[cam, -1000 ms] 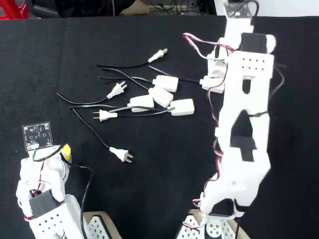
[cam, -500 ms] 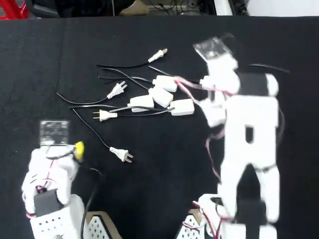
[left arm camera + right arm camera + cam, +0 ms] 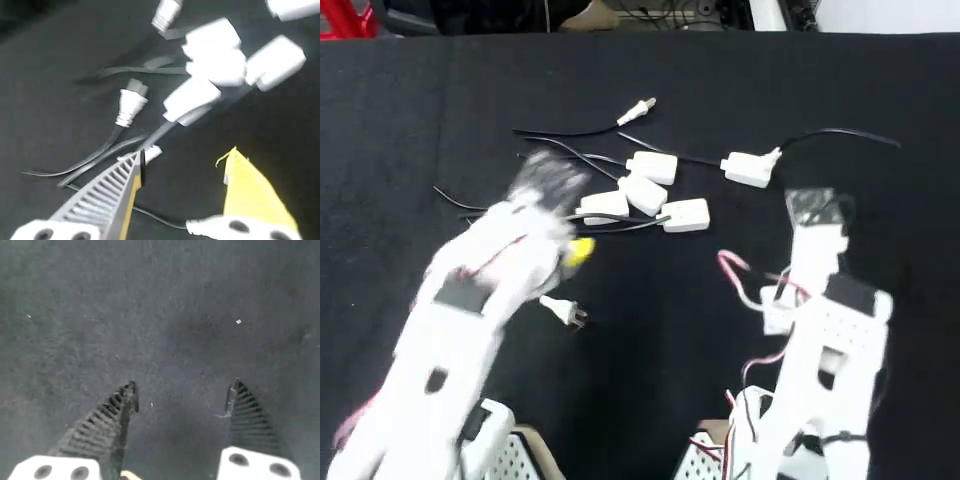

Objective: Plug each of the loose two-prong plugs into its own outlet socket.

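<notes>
Left wrist view: left gripper [image 3: 186, 151] hovering wide open near white black-corded plug [image 3: 131, 102]
Right gripper [image 3: 183, 384]: hanging wide open over black cloth table [image 3: 150, 300]

A red object [image 3: 342, 20] edges the black tablecloth [image 3: 655, 345].

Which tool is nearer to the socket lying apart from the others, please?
Right: the right tool is nearer to that socket; the left tool is farther, by the clustered sockets.

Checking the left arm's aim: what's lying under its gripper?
Black cables lie below the open left gripper. A white plug end peeks past its grey finger, the rest covered. In the high view the arm covers that patch.
</notes>
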